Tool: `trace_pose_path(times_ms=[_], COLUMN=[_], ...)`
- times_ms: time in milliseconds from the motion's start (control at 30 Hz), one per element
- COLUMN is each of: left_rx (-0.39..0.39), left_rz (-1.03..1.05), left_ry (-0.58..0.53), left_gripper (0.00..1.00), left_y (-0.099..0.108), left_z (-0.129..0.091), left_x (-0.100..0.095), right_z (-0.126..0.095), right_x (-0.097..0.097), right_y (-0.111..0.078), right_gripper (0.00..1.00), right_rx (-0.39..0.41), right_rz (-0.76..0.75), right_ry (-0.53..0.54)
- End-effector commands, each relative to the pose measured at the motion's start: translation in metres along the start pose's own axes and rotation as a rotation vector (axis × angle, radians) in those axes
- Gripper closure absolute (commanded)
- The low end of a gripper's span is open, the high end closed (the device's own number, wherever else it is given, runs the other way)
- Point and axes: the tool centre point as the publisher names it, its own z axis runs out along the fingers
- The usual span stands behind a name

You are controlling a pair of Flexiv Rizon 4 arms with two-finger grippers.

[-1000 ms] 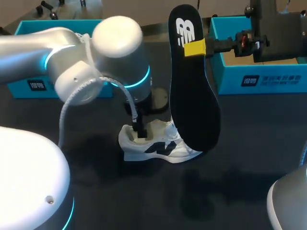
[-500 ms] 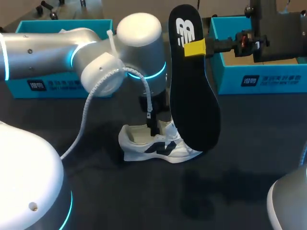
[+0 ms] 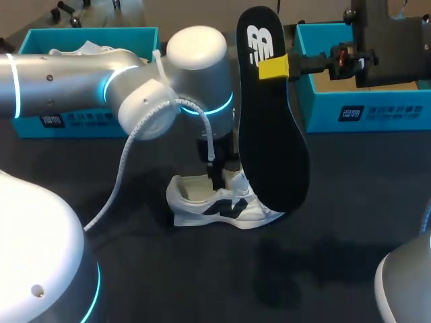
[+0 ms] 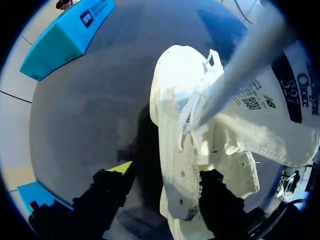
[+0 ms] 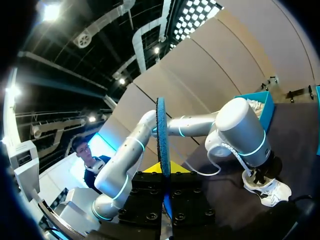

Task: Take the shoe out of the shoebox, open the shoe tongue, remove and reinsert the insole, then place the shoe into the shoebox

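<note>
- Head view: white shoe (image 3: 222, 205) w/ dark side logo lies on the dark surface (image 3: 135, 269), mid-scene, outside both boxes.
- Left arm (image 3: 67, 81) comes in from the left; left pincer (image 3: 215, 176) is down at the shoe's opening. White cable (image 3: 128, 155) loops off the arm.
- Left wrist view only: this pincer is spread. Shoe's laced edge sits btwn the fingers, one finger against it, the other apart over bare surface, so not pinching.
- Same view: tongue (image 4: 270, 125) folded out ahead of the pincer, inner label showing.
- Head view: black insole (image 3: 273, 134) held upright above the surface, wide end down, in front of the shoe's toe. Touching or not, can't tell.
- Right pincer (image 3: 273, 67) pinches the insole near its narrow upper end, yellow tip on the near face.
- Right wrist view adds: insole edge-on btwn that pincer's fingers, clamped from both sides; shoe & left arm small beyond it.
- Left shoebox (image 3: 101, 33), teal, far left; sth white inside, can't tell what. Right shoebox (image 3: 323, 108), teal, far right.
- Print: white logo on insole's upper end. Tongue label has text lines, a square code & a dark band w/ large characters. Each box has a small white-print panel on its side.
</note>
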Motion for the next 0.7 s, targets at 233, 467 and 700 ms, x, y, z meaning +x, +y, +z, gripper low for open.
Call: trace_pose_path(times_ms=[233, 467, 700], left_rx=[0.008, 0.019, -0.056], left_rz=[0.030, 0.113, 0.393], left_ry=[0.053, 0.144, 0.255], left_gripper=[0.97, 1.00, 1.00], left_y=[0.002, 0.002, -0.001], left_z=[0.000, -0.002, -0.030], left_x=[0.001, 0.003, 0.003], right_z=[0.005, 0.005, 0.005], right_x=[-0.001, -0.001, -0.001], right_y=[0.003, 0.003, 0.003], right_gripper=[1.00, 1.00, 1.00], right_rx=[0.003, 0.003, 0.003], right_rz=[0.003, 0.003, 0.003], right_ry=[-0.001, -0.001, -0.001])
